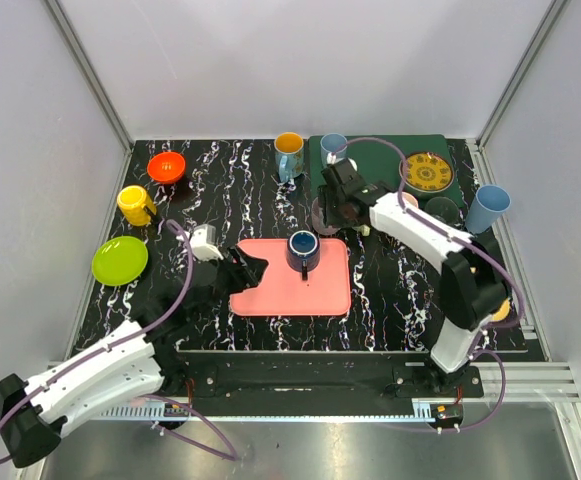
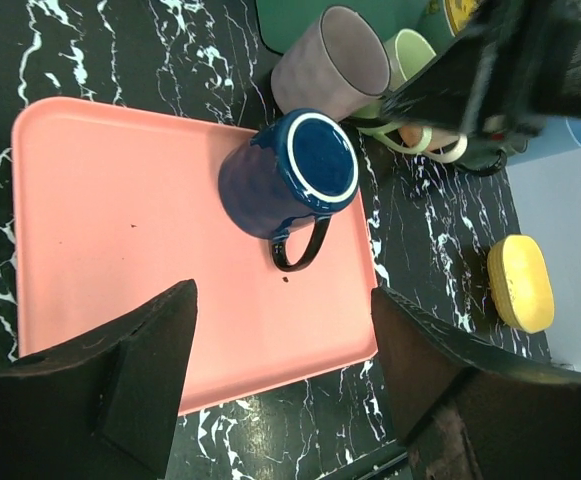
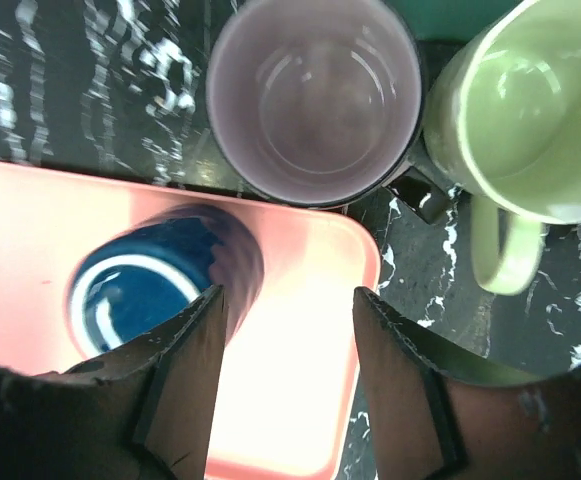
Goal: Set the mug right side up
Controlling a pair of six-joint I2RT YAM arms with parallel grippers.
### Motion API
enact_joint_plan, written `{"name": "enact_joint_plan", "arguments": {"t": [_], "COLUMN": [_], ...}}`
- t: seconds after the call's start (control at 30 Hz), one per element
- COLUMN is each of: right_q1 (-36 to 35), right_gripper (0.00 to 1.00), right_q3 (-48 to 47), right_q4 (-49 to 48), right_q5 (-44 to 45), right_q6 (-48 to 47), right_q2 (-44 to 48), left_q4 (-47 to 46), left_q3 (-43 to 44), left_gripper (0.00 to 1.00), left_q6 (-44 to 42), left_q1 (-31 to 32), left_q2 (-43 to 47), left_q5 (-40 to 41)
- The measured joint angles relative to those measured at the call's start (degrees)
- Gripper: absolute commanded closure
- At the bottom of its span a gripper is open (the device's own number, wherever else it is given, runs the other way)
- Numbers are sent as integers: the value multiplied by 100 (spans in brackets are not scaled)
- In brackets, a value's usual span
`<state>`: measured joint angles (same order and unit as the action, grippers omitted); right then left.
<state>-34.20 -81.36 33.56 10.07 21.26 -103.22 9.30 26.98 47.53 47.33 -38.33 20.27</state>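
Overhead, the mug (image 1: 302, 250) sits base-up on the pink tray (image 1: 270, 290) in the middle of the frame, handle pointing toward the bottom edge. The left gripper (image 1: 242, 270) hovers over the tray's left side, just left of the mug and clear of it. The right gripper (image 1: 335, 212) hangs by the tray's upper right corner, its fingers hard to read from up there. The wrist cameras settle it. The left wrist view has both dark fingers spread wide at the bottom corners, bare tray between them, and the mug's white-ringed base facing the lens at centre. The right wrist view shows its fingers apart too, holding nothing. There the mug is blurred at lower left, right against the frame-left finger; contact, I cannot tell. This view looks down into the purple cup (image 3: 315, 95) and green cup (image 3: 530, 110), both upright just off the tray.
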Motion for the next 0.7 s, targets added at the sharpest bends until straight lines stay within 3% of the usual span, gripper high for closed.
{"name": "enact_joint_plan", "arguments": {"t": [0.23, 0.43, 0.7], "right_q1": [-52, -105, -107], "right_gripper": [39, 39, 39], "right_q3": [-424, 245, 1117], "right_q4": [144, -50, 107], "right_q5": [-35, -72, -127], "right_q6": [164, 275, 299], "right_q2": [1488, 2857, 3101], "left_q4": [-739, -1523, -887], "left_q3": [0, 173, 2070], "left_gripper": [27, 30, 33], "left_q6": [-50, 31, -39], "left_q1": [201, 966, 1097], "left_q2": [-1178, -2706, -4782], "left_q5": [-291, -33, 553]}}
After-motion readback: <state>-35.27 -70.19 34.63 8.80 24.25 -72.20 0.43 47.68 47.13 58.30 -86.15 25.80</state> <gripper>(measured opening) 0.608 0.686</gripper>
